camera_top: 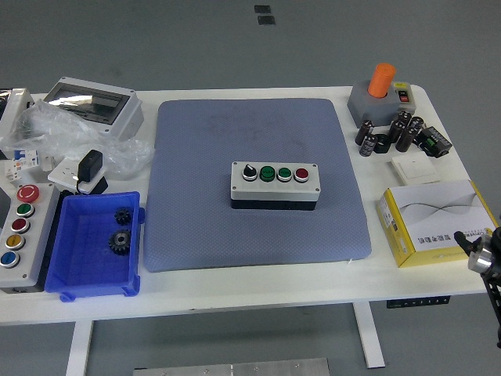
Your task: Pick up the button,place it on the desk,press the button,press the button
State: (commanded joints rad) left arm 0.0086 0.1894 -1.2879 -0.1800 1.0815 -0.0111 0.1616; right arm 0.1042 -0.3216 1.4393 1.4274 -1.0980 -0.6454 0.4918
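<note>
I'm seeing a matt, finely textured blue-grey mat (pixel 258 184), a grey plastic button box (pixel 275 182) with glossy caps, a shiny blue plastic bin (pixel 92 274), crinkly clear plastic wrap (pixel 47 129), and a smooth white table (pixel 235 294).

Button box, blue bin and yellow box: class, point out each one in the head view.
Button box (pixel 275 182): head view, on its grey top face.
Blue bin (pixel 78 215): head view, on its bare floor.
Yellow box (pixel 429 215): head view, on its white lid.
</note>
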